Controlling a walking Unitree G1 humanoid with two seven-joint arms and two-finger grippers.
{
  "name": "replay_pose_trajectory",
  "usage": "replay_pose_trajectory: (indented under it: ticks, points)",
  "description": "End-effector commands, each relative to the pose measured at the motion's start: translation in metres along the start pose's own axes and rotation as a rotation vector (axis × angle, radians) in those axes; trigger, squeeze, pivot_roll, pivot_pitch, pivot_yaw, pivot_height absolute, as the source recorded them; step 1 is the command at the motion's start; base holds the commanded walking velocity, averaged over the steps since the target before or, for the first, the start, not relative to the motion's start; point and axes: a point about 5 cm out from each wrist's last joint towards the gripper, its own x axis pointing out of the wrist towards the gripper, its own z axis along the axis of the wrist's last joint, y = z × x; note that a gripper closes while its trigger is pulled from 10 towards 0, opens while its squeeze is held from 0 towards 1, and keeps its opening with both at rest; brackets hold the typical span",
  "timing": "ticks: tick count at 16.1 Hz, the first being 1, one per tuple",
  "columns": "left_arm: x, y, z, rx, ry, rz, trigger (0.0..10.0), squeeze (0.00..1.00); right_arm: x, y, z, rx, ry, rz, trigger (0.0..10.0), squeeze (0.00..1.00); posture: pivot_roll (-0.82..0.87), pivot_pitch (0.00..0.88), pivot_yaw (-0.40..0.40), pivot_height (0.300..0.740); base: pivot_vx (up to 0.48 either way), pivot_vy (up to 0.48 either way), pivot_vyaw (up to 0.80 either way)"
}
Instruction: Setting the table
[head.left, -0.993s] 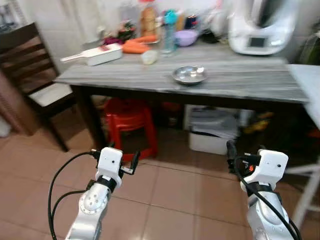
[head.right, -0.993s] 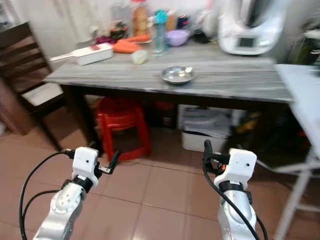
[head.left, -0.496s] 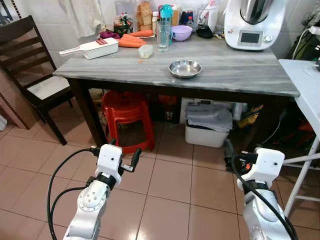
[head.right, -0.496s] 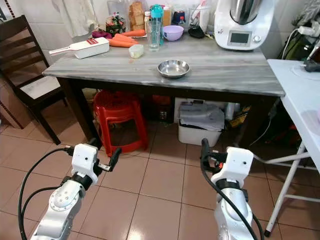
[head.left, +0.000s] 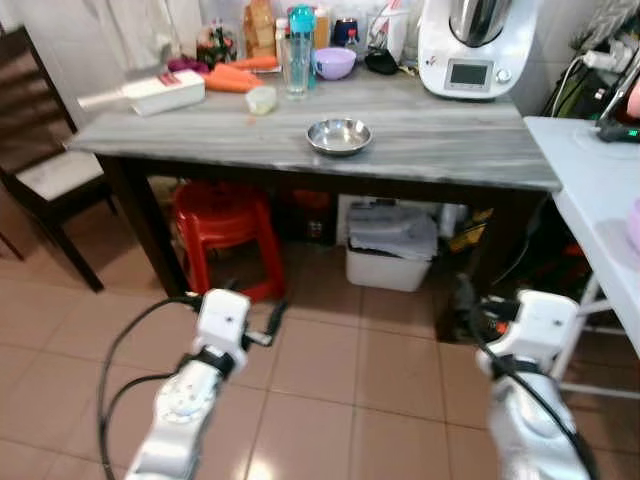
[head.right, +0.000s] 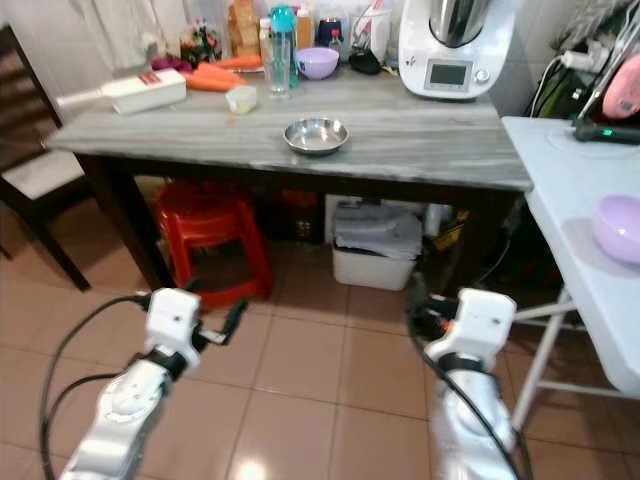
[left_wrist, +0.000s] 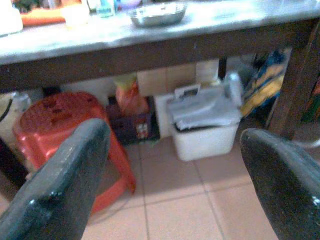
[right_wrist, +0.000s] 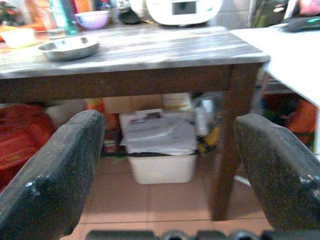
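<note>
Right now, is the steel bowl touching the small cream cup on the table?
Apart. The right eye view shows the steel bowl near the front edge and the cream cup farther back, with bare grey table between them.

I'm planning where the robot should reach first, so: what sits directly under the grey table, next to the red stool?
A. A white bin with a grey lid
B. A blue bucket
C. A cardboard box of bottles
A: a white bin with a grey lid stands under the grey table, beside the red stool.
</note>
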Motion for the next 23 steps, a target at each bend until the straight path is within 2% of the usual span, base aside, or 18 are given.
replay_pose_trajectory:
  ticks: [1, 20, 22, 23]
  points:
    - [0.0016, -0.0022, 0.0032, -0.006, -0.012, -0.006, 10.0, 0.00, -0.0004, -0.0051, -0.0012, -0.004, 0.011, -0.014, 10.0, 0.00, 0.01, 0.000, 0.018, 0.740, 0.000, -0.409, -0.43]
    - [0.0047, -0.0091, 0.0045, -0.007, -0.015, -0.048, 10.0, 0.00, 0.0037, -0.0087, 0.0005, -0.008, 0.004, -0.039, 10.0, 0.00, 0.01, 0.000, 0.024, 0.740, 0.000, -0.411, 0.00]
    - [0.0045, -0.0082, 0.0060, -0.024, -0.026, -0.044, 10.0, 0.00, 0.0040, -0.0086, 0.0003, 0.004, 0.006, -0.043, 10.0, 0.00, 0.01, 0.000, 0.023, 0.740, 0.000, 0.000, 0.00]
    - [0.0041, -0.0083, 0.0081, -0.059, -0.043, -0.050, 10.0, 0.00, 0.0044, -0.0089, 0.0007, 0.004, 0.003, -0.043, 10.0, 0.00, 0.01, 0.000, 0.022, 0.740, 0.000, 0.000, 0.00]
